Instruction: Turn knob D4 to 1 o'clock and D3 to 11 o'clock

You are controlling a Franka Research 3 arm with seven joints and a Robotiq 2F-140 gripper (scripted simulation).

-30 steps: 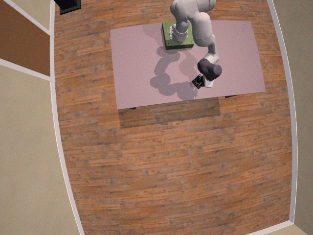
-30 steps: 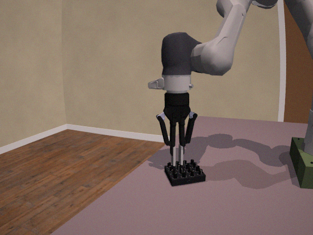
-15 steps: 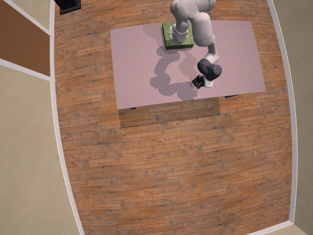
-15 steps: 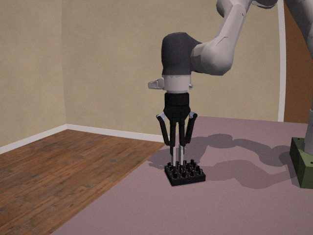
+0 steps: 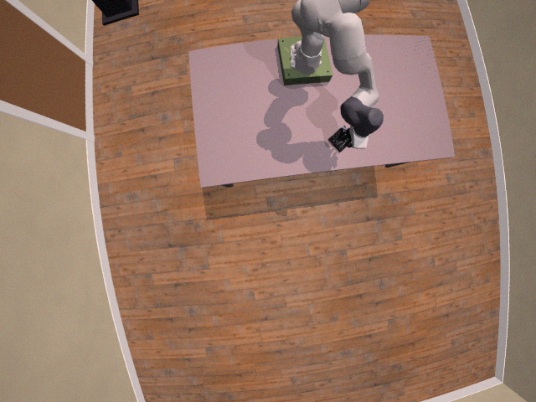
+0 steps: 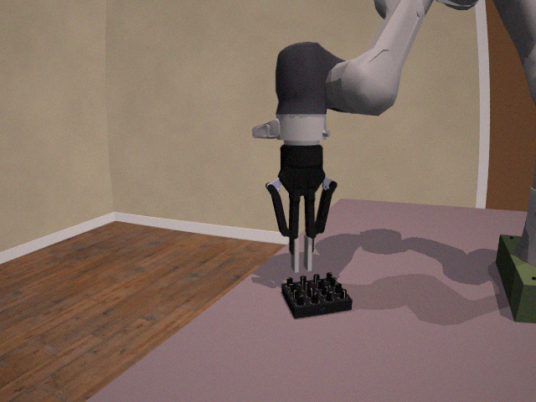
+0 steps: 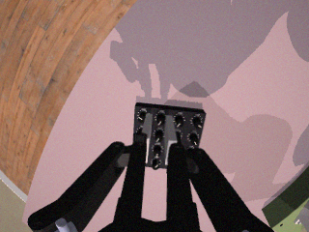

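So the knob box (image 5: 337,141) (image 6: 302,312) (image 7: 169,107) was sitting flat on the pinkish table (image 5: 234,108) (image 6: 260,368) (image 7: 97,111), right under the gripper (image 5: 347,134) (image 6: 301,270) (image 7: 157,124), which pointed straight down. Its fingers were only a little apart, a narrow gap with nothing held in it. From the exterior view the tips were just above the knobs over the far part of the box, with the socket side facing the camera. In the wrist view the fingers covered some knobs, so I couldn't read D3 or D4.
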